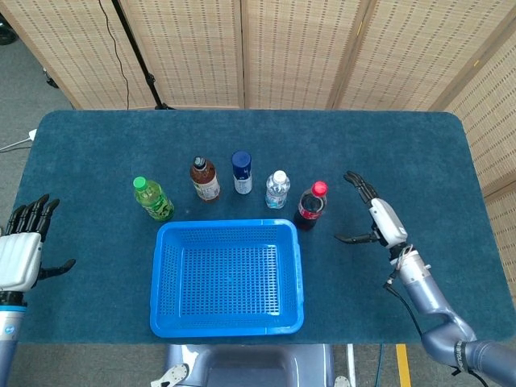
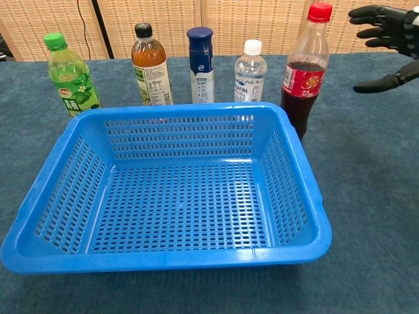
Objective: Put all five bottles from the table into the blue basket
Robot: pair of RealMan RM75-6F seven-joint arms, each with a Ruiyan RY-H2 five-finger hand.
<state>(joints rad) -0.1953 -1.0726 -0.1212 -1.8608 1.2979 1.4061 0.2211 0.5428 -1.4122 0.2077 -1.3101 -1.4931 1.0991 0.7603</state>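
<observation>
Five bottles stand in a row behind the blue basket (image 1: 226, 276): a green one (image 1: 151, 198), a brown tea bottle (image 1: 205, 179), a dark blue bottle (image 1: 242, 172), a small clear water bottle (image 1: 277, 189) and a red-capped cola bottle (image 1: 310, 205). The basket (image 2: 177, 190) holds nothing. My right hand (image 1: 372, 216) hovers open just right of the cola bottle (image 2: 304, 72), fingers spread toward it, not touching; the chest view shows this right hand (image 2: 386, 39) at its top right edge. My left hand (image 1: 22, 248) stays open at the table's left edge, far from the bottles.
The dark blue table (image 1: 419, 161) stretches wide on both sides of the basket. Woven folding screens (image 1: 282, 48) stand behind the table, with a black stand pole (image 1: 137, 56) at the back left.
</observation>
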